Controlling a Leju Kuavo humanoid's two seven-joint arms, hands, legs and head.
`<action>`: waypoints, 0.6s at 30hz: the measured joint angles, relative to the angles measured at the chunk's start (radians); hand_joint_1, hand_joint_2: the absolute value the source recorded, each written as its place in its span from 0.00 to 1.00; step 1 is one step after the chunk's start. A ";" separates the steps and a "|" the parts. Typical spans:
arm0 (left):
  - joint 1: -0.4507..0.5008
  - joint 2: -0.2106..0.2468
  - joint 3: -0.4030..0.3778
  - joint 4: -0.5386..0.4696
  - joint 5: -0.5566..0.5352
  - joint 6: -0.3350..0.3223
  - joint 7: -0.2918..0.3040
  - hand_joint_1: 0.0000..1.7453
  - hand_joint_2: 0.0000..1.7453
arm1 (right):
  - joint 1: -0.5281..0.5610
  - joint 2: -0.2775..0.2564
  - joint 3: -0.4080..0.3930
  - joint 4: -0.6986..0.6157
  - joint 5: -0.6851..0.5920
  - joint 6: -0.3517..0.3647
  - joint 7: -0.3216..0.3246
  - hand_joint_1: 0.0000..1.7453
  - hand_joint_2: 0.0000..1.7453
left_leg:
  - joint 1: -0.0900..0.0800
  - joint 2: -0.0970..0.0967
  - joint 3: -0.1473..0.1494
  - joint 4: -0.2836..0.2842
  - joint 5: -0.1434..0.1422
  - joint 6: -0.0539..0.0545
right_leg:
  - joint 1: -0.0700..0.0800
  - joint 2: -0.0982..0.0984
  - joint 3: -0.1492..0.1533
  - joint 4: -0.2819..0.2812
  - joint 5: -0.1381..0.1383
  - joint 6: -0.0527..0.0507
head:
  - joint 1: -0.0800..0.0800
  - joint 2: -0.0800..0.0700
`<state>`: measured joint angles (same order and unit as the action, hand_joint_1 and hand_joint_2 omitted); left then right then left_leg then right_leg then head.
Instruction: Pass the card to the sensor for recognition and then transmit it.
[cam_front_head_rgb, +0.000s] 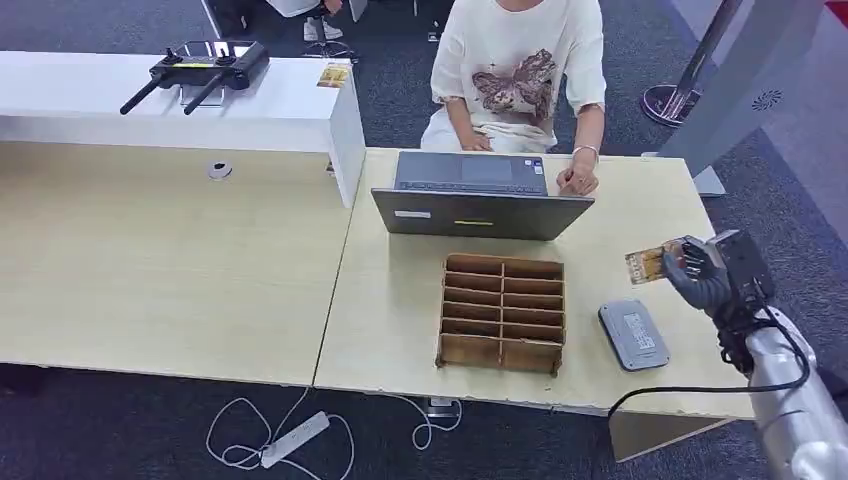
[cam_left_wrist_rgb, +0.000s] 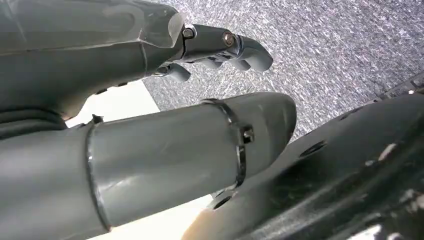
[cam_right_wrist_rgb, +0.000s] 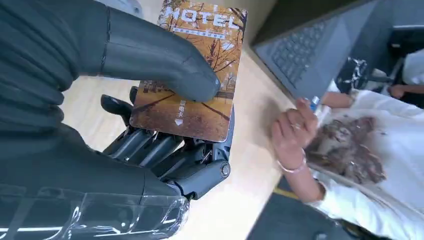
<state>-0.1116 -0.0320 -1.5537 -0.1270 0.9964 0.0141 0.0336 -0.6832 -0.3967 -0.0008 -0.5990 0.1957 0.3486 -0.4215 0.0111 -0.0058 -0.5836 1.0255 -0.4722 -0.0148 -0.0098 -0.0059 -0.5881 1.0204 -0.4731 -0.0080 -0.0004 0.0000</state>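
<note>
Right hand (cam_front_head_rgb: 700, 272) above the table's (cam_front_head_rgb: 400, 320) right edge, thumb pressing the glossy autumn-printed card (cam_right_wrist_rgb: 192, 75) flat against curled fingers (cam_right_wrist_rgb: 150, 147). Just below and beside it, a flat grey rounded sensor (cam_front_head_rgb: 633, 335). Further in, a slotted wooden organiser (cam_front_head_rgb: 502, 312), an open grey laptop (cam_front_head_rgb: 480, 200), a person's hand (cam_front_head_rgb: 578, 180). Left hand (cam_left_wrist_rgb: 220, 50) over speckled carpet, fingers bent, holding nothing.

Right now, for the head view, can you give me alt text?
The robot's right hand holds a card above the table, beyond a grey sensor pad. A wooden slotted organizer sits mid-table; a seated person rests a hand beside an open laptop.
</note>
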 joint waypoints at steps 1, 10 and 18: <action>0.000 0.000 0.000 0.000 0.000 0.000 0.000 0.00 0.00 | -0.002 0.003 -0.002 -0.015 0.000 -0.019 0.003 1.00 1.00 | 0.000 0.000 0.000 0.000 0.000 0.000 | 0.000 0.000 0.000 0.000 0.000 0.000 | 0.000 0.000; 0.000 0.000 0.000 0.000 -0.005 0.001 0.000 0.00 0.00 | -0.018 0.033 -0.010 -0.158 -0.032 -0.082 0.009 1.00 1.00 | 0.000 0.000 0.000 0.000 0.000 0.000 | 0.000 0.000 -0.001 0.000 0.000 0.000 | 0.000 0.000; -0.001 0.000 0.000 0.000 -0.015 0.001 -0.002 0.00 0.00 | -0.041 0.052 -0.016 -0.224 -0.063 -0.112 -0.023 1.00 1.00 | 0.000 0.000 0.000 0.000 0.000 0.000 | 0.000 0.000 -0.001 0.000 0.000 0.000 | 0.000 0.000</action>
<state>-0.1124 -0.0324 -1.5538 -0.1270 0.9812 0.0153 0.0320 -0.7241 -0.3452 -0.0168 -0.8225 0.1331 0.2365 -0.4448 0.0110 -0.0060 -0.5841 1.0255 -0.4722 -0.0148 -0.0098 -0.0061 -0.5887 1.0204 -0.4731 -0.0079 0.0000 0.0000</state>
